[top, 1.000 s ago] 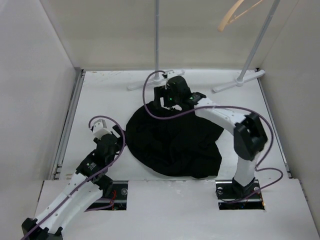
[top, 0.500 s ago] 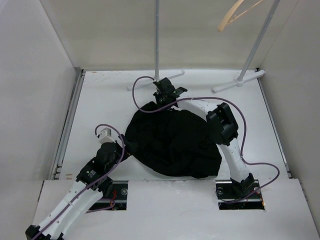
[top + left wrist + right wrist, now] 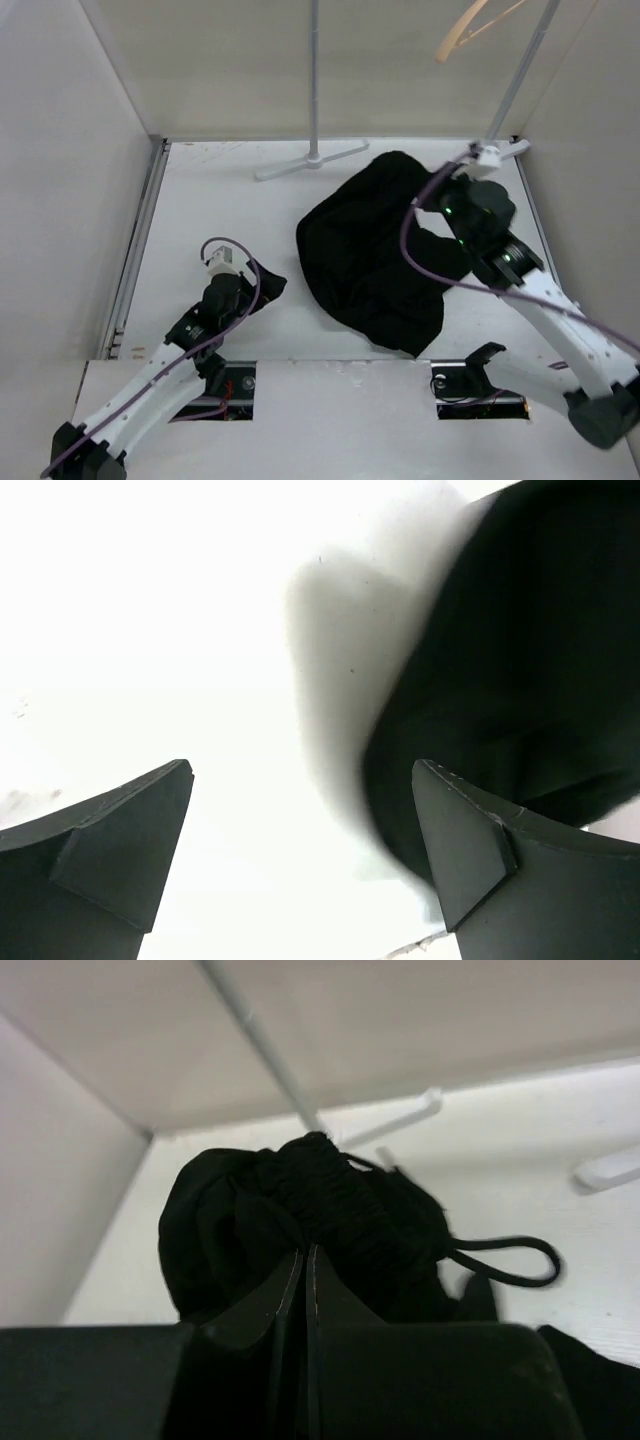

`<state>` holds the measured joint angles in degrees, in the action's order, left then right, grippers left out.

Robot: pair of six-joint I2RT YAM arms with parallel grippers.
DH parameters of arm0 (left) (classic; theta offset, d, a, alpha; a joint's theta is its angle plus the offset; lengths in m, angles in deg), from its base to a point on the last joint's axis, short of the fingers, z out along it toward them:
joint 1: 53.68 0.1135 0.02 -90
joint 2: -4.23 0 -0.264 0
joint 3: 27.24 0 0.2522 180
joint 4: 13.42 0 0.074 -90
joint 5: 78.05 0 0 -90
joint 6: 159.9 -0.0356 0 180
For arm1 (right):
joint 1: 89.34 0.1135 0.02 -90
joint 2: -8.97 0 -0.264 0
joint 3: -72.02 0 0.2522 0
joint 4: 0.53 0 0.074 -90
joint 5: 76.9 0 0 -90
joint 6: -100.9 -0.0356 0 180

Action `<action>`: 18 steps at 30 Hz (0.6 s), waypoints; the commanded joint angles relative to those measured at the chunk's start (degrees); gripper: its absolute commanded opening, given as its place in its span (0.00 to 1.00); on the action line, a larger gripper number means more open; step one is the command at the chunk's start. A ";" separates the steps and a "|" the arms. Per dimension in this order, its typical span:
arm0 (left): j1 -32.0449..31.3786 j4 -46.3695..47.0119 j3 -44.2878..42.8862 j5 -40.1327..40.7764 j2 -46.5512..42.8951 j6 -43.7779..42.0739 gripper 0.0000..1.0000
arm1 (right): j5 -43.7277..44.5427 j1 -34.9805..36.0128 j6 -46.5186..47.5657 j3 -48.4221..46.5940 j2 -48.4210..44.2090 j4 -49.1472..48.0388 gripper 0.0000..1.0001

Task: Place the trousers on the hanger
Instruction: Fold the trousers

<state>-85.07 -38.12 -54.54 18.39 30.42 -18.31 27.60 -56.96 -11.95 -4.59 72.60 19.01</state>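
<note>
Left pincer (image 3: pixel 300 770): fingers spread wide with nothing between them, low over the table (image 3: pixel 150 600). Just ahead and to its right, a black edge of the trousers (image 3: pixel 500 660) lies on the table. Whether the cloth touches the right finger cannot be told.

Right pincer (image 3: pixel 303 1250): fingers pressed together on a bunched, gathered part of the trousers. The fabric bulges straight beyond the fingertips. A drawstring (image 3: pixel 510 1260) loops out to the right of the fingers.

Top view: the held end is lifted off the table. The rest of the cloth trails back from this pincer and to its left, into a heap on the table.

Far: a white pole (image 3: pixel 313 80) stands beyond and to the left of the right pincer. The hanger (image 3: pixel 470 28) hangs high, well beyond and above it, clear of the trousers.
</note>
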 commanded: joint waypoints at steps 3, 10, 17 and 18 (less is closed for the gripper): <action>-1.95 17.94 -1.75 -2.66 12.63 0.61 0.93 | 2.11 -5.52 -8.34 16.52 -15.01 -7.71 0.08; -11.17 32.63 -5.79 -3.89 29.07 0.00 0.95 | 0.97 -7.99 -8.53 16.27 -20.04 -4.99 0.08; -17.85 43.62 -14.04 -6.08 48.22 -1.93 0.96 | 1.05 -6.33 -7.03 11.09 -17.06 -3.94 0.08; -18.91 44.33 -15.54 -6.35 50.77 -1.94 0.96 | 1.23 -5.98 -6.86 10.73 -16.79 -3.94 0.08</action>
<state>-101.66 -2.23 -65.54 13.87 76.74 -19.03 29.15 -64.13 -19.28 10.33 55.51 17.83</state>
